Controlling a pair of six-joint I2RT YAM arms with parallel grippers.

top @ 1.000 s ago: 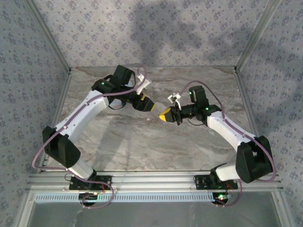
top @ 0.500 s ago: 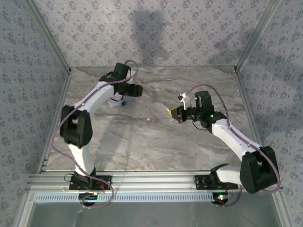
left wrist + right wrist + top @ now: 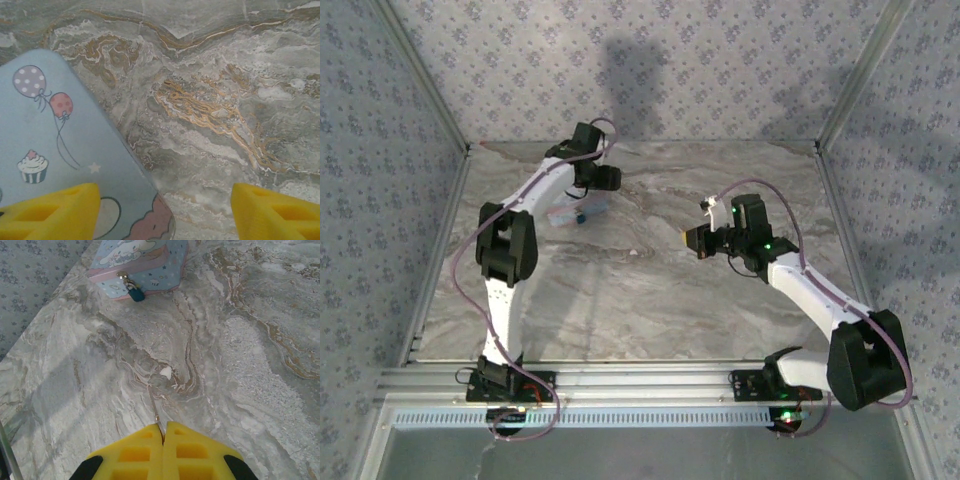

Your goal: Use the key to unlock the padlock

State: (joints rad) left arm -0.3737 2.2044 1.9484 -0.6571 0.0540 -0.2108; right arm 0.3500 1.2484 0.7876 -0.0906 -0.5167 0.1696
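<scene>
The padlock [image 3: 134, 292] hangs on the front of the tin [image 3: 150, 270], well ahead of the right fingers [image 3: 150, 450], which pinch the key [image 3: 155, 416]. The left fingers [image 3: 50, 212] are open at the edge of the tin's lid.

Left gripper [image 3: 607, 180] hangs right by the pale blue tin [image 3: 565, 213], back-left on the marble table [image 3: 620, 300], dark padlock [image 3: 580, 217] on its near side; right gripper [image 3: 690, 238] hovers mid-table.
</scene>
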